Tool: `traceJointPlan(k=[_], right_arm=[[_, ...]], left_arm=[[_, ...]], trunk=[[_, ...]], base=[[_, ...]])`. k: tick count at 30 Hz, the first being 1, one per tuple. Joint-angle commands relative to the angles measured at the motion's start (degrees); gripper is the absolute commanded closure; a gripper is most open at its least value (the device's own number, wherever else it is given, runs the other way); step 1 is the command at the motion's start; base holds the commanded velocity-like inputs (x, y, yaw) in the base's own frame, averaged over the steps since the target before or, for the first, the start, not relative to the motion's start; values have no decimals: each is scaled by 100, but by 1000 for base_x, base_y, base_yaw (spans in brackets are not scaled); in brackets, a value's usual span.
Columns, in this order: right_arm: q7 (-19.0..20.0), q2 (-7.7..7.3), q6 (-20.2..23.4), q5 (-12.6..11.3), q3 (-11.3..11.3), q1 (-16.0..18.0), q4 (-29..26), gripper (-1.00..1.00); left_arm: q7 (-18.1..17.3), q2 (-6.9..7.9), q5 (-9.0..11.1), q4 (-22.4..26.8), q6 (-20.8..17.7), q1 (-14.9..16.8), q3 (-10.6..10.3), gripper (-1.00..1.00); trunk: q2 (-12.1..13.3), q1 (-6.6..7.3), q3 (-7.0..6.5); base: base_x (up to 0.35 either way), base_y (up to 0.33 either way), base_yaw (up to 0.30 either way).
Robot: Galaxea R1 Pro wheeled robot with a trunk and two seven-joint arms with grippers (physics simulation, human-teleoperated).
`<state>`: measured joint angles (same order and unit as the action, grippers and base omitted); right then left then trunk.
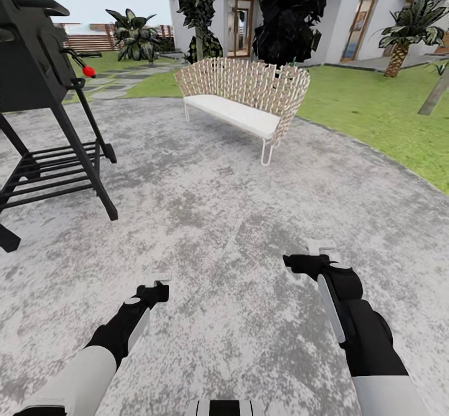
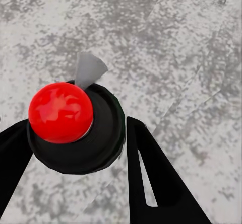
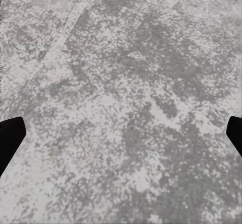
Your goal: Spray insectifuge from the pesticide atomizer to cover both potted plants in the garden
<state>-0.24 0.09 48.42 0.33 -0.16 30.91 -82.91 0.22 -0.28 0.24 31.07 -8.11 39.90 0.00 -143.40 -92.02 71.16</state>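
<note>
Most of the ground: we see mottled grey paving point(image 1: 206, 216) under both arms.
Garden lawn point(image 1: 386, 116): green, curving round the paving's far edge, before a white house point(image 1: 324, 4).
Grill point(image 1: 31, 60): black, on slanted legs, on our left side.
Bench point(image 1: 243, 95): woven back, white seat, at the paving's far edge.
Right gripper point(image 1: 307, 260): spread wide with nothing between its fingertips point(image 3: 10, 133), over bare paving.
Left gripper point(image 1: 156, 290): we find its fingers point(image 2: 151, 183) closed against both sides of the bottle.
Pesticide atomizer point(image 2: 101, 138): in our left gripper, seen end-on, a dark round body with a red ball and grey nozzle.
</note>
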Motion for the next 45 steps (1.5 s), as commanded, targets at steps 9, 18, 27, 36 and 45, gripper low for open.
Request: traceJointPlan(k=[9, 18, 27, 36, 45], right_arm=[[-2, 1, 28, 3, -2, 3, -6, -100], [-2, 0, 27, 9, -2, 3, -6, -100], [-2, 0, 28, 11, -2, 3, -7, -100], [-2, 1, 29, 11, -2, 3, -6, -100], [-2, 0, 29, 11, -2, 3, -6, -100]], left_arm=[[4, -4, 2, 13, -37, 0, -8, 100], [9, -3, 2, 13, -41, 0, -9, 100], [7, -3, 2, 9, -40, 0, -5, 100], [5, -7, 2, 6, -42, 0, -1, 100], [4, -7, 2, 5, -42, 0, -6, 100]], trunk=[[-2, 1, -77], [-2, 1, -159], [-2, 1, -240], [-2, 1, -322], [-2, 1, -399]], base=[[0, 0, 0], [2, 0, 0], [164, -96, 0], [252, -195, 58], [253, -197, 163]])
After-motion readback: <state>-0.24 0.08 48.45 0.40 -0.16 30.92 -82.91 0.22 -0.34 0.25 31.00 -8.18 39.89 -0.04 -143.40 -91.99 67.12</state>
